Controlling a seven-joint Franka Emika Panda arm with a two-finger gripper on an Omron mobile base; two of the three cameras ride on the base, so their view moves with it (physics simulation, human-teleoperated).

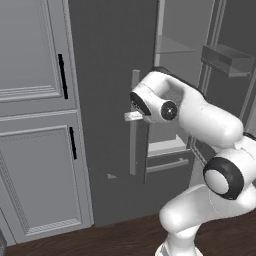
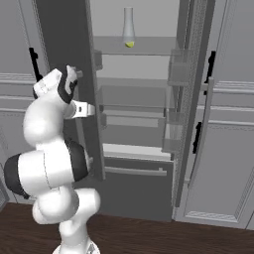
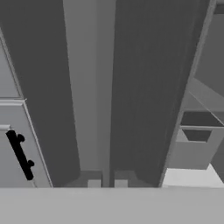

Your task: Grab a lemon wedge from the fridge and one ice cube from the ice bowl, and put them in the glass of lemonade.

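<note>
Light grey panelled cabinets [image 1: 35, 150] with black handles [image 1: 73, 143]; dark wood floor [image 2: 163, 235]; tall clear narrow-necked flask [image 2: 128, 27], upright on a shelf

Fridge [image 2: 139, 149] between panelled cabinets [image 1: 35, 125] on the left and right, its doors open, shelves [image 2: 136, 52] inside, a flask [image 2: 128, 27] on the top shelf, a drawer [image 2: 134, 191] below, door handle [image 1: 134, 122] just before the arm.

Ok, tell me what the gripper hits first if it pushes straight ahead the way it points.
Likely the long light grey vertical handle on the dark grey fridge door; the gripper sits right at it, though contact is unclear.
</note>
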